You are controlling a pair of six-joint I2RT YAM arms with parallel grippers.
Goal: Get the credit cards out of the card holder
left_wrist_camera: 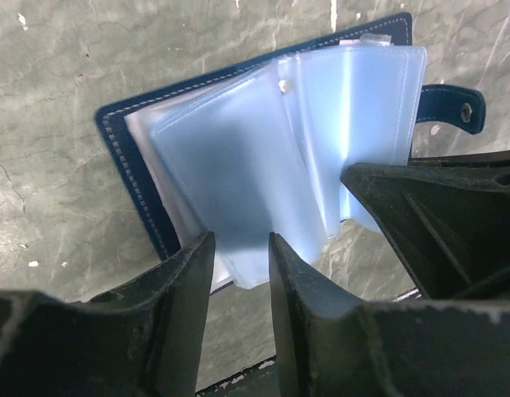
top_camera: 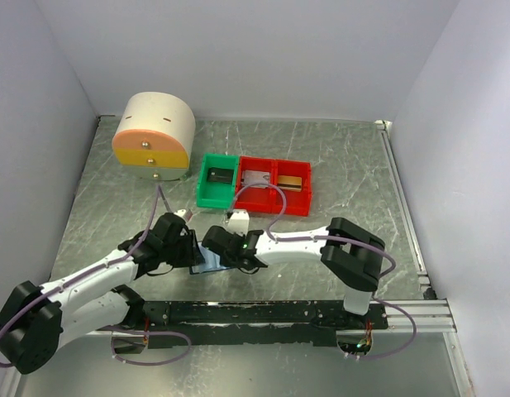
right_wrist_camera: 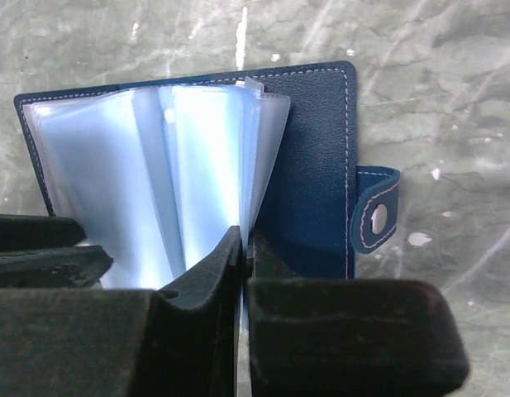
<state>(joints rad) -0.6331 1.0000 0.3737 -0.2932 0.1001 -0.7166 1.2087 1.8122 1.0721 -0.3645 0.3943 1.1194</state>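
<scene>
The dark navy card holder lies open on the table between my two grippers, its pale blue clear sleeves fanned up. In the left wrist view the card holder has one sleeve hanging between my left gripper's parted jaws. My right gripper is shut on a sleeve edge beside the navy cover; the strap tab sticks out right. No card shows in the sleeves. A pale grey card and a gold-tan card lie in the red bin.
A green bin and a red bin stand side by side behind the grippers. A cream round drawer unit stands at the back left. A small white part sits on my right gripper. White walls enclose the table.
</scene>
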